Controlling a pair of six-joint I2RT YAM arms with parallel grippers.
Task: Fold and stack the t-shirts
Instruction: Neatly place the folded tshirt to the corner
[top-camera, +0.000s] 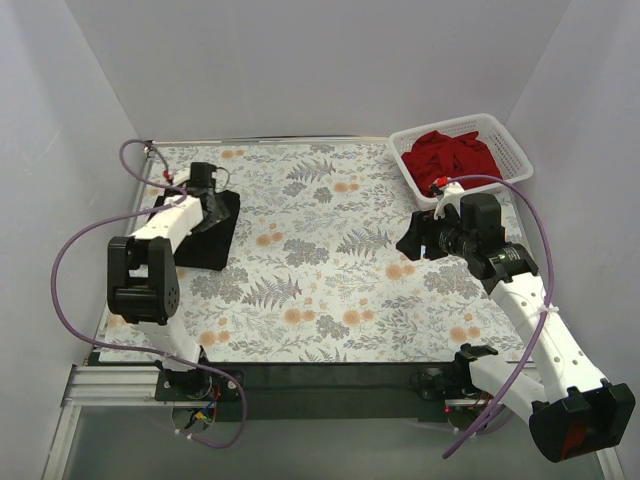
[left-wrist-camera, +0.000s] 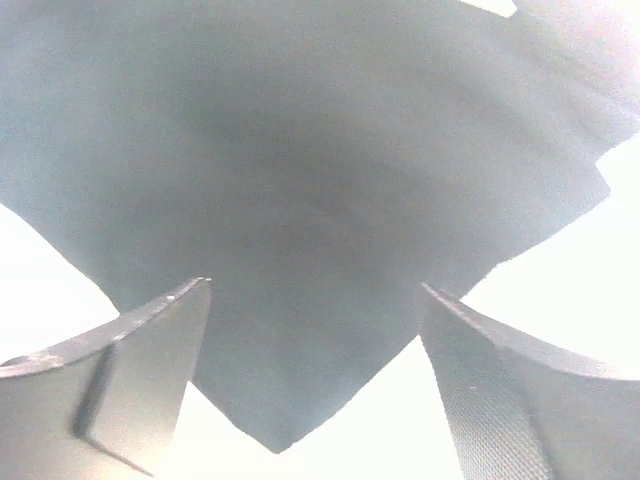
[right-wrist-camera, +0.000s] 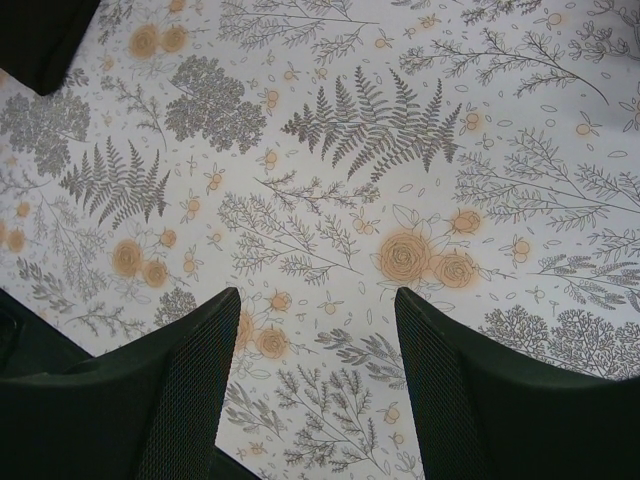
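The black t-shirt (top-camera: 212, 238) lies folded flat at the left side of the table. My left gripper (top-camera: 212, 203) hangs just over its far part, jaws open and empty; in the left wrist view the dark cloth (left-wrist-camera: 300, 200) fills the frame between the fingers (left-wrist-camera: 150, 360), one corner pointing down. The red t-shirt (top-camera: 450, 158) lies crumpled in the white basket at the far right. My right gripper (top-camera: 412, 243) is open and empty above the bare flowered cloth (right-wrist-camera: 330, 200), in front of the basket. A corner of the black shirt (right-wrist-camera: 40, 35) shows top left in the right wrist view.
The white lattice basket (top-camera: 515, 150) stands at the far right corner. A flowered tablecloth (top-camera: 320, 270) covers the table. Grey walls close in the back and sides. Purple cables (top-camera: 70, 250) loop beside both arms.
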